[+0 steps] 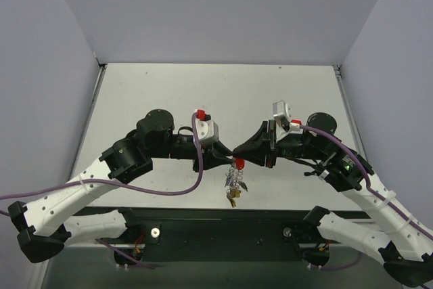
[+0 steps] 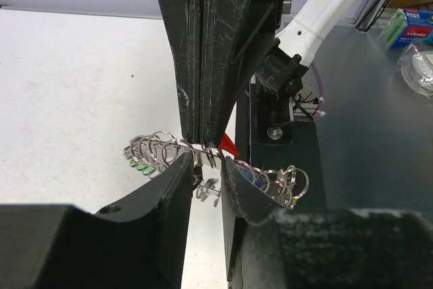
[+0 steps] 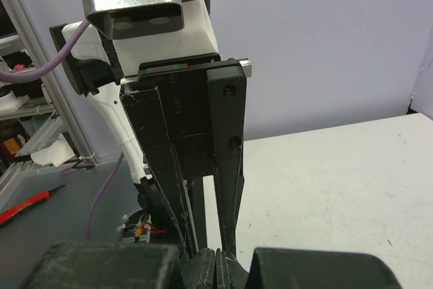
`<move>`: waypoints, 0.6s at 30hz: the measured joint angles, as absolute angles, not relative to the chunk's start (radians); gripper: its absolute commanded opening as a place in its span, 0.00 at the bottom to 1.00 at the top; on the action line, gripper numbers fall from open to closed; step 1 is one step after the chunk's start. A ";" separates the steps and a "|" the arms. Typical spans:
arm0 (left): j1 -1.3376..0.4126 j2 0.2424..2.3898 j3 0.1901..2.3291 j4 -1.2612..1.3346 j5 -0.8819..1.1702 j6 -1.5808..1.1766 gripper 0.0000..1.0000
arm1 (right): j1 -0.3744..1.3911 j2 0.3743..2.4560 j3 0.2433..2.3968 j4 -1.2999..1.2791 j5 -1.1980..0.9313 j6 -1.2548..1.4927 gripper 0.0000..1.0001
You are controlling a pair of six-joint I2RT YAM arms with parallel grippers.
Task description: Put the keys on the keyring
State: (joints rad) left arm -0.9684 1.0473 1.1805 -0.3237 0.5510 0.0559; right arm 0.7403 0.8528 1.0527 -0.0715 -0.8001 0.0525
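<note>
The keyring (image 1: 235, 179) hangs between my two grippers above the table's near edge, its gold-yellow tag (image 1: 233, 199) at the bottom. In the left wrist view its coiled wire (image 2: 152, 148) runs across my left fingertips, with green (image 2: 141, 166), blue (image 2: 247, 174) and red (image 2: 229, 143) key heads on it. My right gripper (image 2: 203, 141) comes from above, shut on the wire, the red head beside its tips. My left gripper (image 2: 206, 162) has its jaws apart, one either side of the right's tips. In the right wrist view my right gripper (image 3: 216, 263) shows pressed shut.
The white table (image 1: 169, 93) lies behind the arms, walled on three sides. A dark bench (image 2: 365, 99) with the right arm's base mount (image 2: 274, 123) lies below the near edge. A packet (image 2: 411, 25) and a red-handled tool (image 3: 24, 206) lie off the table.
</note>
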 measured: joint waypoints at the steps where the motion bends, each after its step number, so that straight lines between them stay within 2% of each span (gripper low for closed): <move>1: -0.968 1.048 1.180 -0.324 0.551 0.056 0.32 | 0.740 0.853 1.053 -0.072 -0.800 0.052 0.00; 18: -0.970 1.053 1.180 -0.319 0.550 0.065 0.34 | 0.740 0.853 1.053 -0.072 -0.800 0.052 0.00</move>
